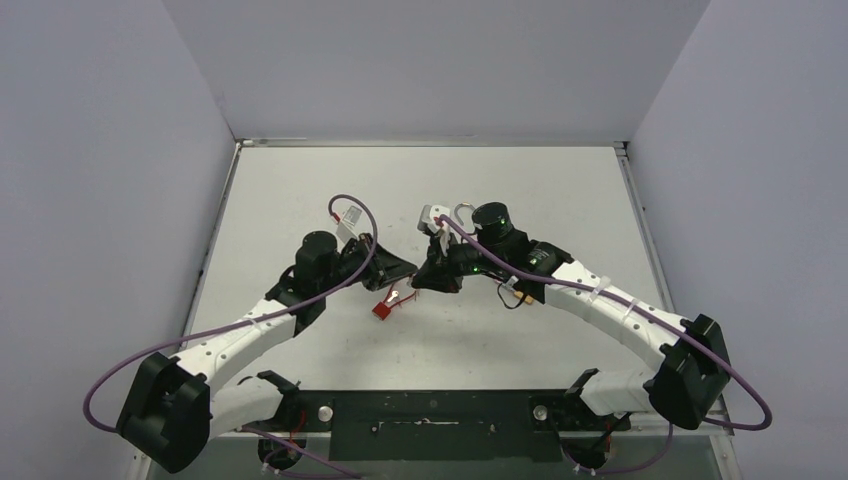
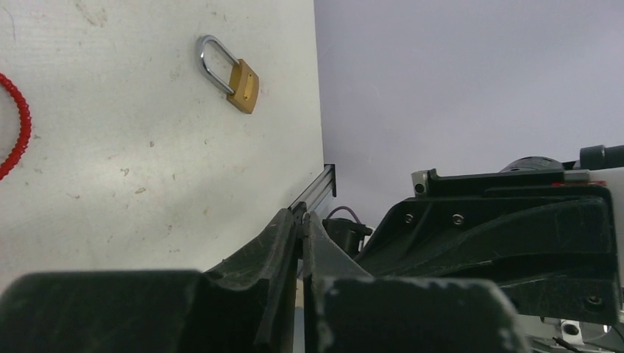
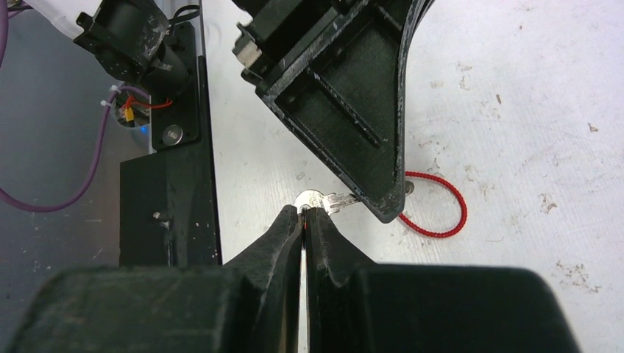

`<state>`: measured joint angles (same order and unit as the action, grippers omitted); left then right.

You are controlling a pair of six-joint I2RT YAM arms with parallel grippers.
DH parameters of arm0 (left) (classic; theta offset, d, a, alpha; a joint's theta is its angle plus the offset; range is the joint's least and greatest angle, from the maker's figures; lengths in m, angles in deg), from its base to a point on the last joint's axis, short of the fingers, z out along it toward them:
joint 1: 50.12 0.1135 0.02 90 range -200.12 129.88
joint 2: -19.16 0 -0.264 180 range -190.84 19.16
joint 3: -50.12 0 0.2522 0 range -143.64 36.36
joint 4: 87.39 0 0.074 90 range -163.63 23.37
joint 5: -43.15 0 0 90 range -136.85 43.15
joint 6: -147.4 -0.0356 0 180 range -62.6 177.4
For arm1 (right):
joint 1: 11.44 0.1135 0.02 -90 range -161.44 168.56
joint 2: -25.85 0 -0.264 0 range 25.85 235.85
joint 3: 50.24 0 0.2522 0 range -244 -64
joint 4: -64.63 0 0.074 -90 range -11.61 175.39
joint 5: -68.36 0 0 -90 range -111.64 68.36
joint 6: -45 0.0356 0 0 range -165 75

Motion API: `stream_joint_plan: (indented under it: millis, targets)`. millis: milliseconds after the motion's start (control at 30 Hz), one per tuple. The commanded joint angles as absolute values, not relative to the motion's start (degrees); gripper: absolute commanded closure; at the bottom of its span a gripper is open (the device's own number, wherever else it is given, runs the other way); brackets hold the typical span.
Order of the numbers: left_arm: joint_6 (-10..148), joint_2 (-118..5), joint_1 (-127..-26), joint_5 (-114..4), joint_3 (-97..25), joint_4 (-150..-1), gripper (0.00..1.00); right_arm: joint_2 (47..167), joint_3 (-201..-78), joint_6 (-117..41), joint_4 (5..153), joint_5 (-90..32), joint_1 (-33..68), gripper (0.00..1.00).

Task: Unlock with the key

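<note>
Right gripper [image 3: 304, 209]: clenched on the round head of the key [image 3: 313, 198], fingers pressed together, the silver blade pointing away from it. Left gripper [image 2: 303, 219]: fingers drawn to a thin slit, grasping the key's blade, with a glint of metal at the tips; in the right wrist view the blade runs in under its black finger. The key is thus held between the two grippers, above the middle of the worktop [image 2: 110, 184]. Red cord [image 3: 449, 220]: looped on the worktop just beyond the key. Padlock [image 2: 241, 84]: brass body, steel shackle, lying flat on the worktop well apart from the grippers. It shows whole only in the left wrist view. Red tag [image 1: 383, 308]: seen only from the top view, lying just below the meeting grippers.
</note>
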<state>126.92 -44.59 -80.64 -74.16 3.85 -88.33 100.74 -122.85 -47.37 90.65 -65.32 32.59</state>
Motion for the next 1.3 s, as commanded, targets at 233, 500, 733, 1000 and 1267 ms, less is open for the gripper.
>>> stream_joint_plan:
  millis: [233,500,733,1000,1267]
  targets:
    - [120.4,-40.4,-80.3,-72.8,1.6,-99.2,1.00,99.7,-124.3,-42.4,87.0,-65.3,32.3,0.72]
    - [106.0,-33.5,-80.3,-67.8,0.7,-99.5,1.00,88.9,-113.5,-22.1,61.3,-56.0,31.2,0.27]
    - [105.1,-30.9,-80.3,-70.5,0.4,-108.8,1.00,87.9,-108.7,-9.3,43.0,-50.5,31.5,0.24]
    - [114.4,-29.5,-80.4,-70.4,0.6,-117.3,1.00,92.1,-110.7,-4.7,37.4,-52.3,32.8,0.39]
    - [118.4,-29.2,-80.3,-70.2,0.9,-121.4,1.00,94.3,-112.4,-3.9,36.7,-54.7,34.7,0.51]
